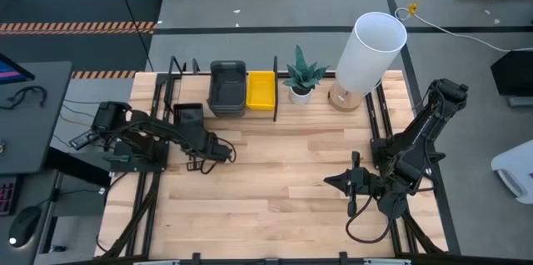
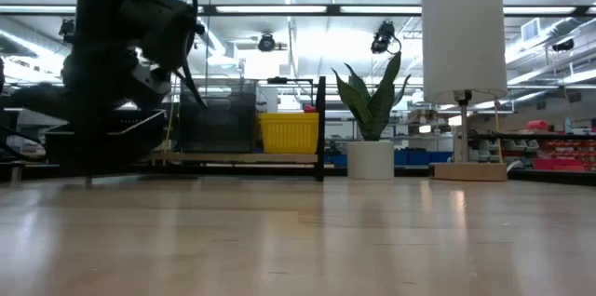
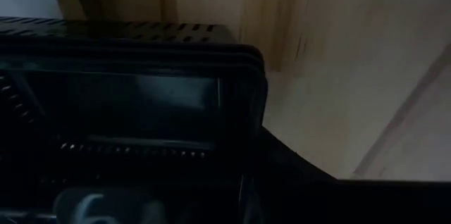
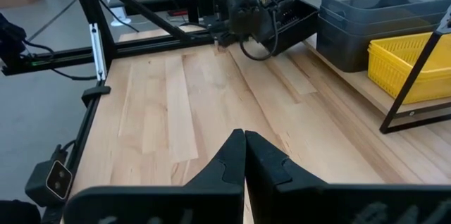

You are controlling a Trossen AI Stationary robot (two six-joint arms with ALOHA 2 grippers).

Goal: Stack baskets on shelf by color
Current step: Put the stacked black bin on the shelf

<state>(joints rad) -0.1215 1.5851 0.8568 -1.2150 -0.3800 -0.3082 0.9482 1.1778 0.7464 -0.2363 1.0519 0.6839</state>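
A black perforated basket [image 1: 187, 116] sits at the shelf's left end, and my left gripper [image 1: 196, 134] is shut on it. It fills the left wrist view [image 3: 141, 104] and looks tilted in the right wrist view [image 4: 296, 14]. A stack of grey baskets [image 1: 227, 88] and a yellow basket [image 1: 261, 90] rest by their bottoms on the light-wood shelf board [image 4: 352, 77]. A black upright bar [image 1: 276, 90] stands to the right of the yellow one. My right gripper [image 1: 331, 182] is shut and waits over the table's right half, holding nothing [image 4: 244, 143]. My left gripper holds the black basket by its near side wall [image 4: 271, 27], coming mostly from above, from the table's left side. Arm and basket hide the fingers, so the kind of hold does not show. The basket sits tilted. Whether its bottom touches the shelf cannot be told.
A white plant pot [image 1: 301, 92] with a green plant and a tall white lamp [image 1: 369, 52] on a wooden base stand at the far edge, right of the baskets. Black frame rails [image 1: 150, 190] run along both table sides. Bare tabletop [image 1: 275, 182] lies between the two arms.
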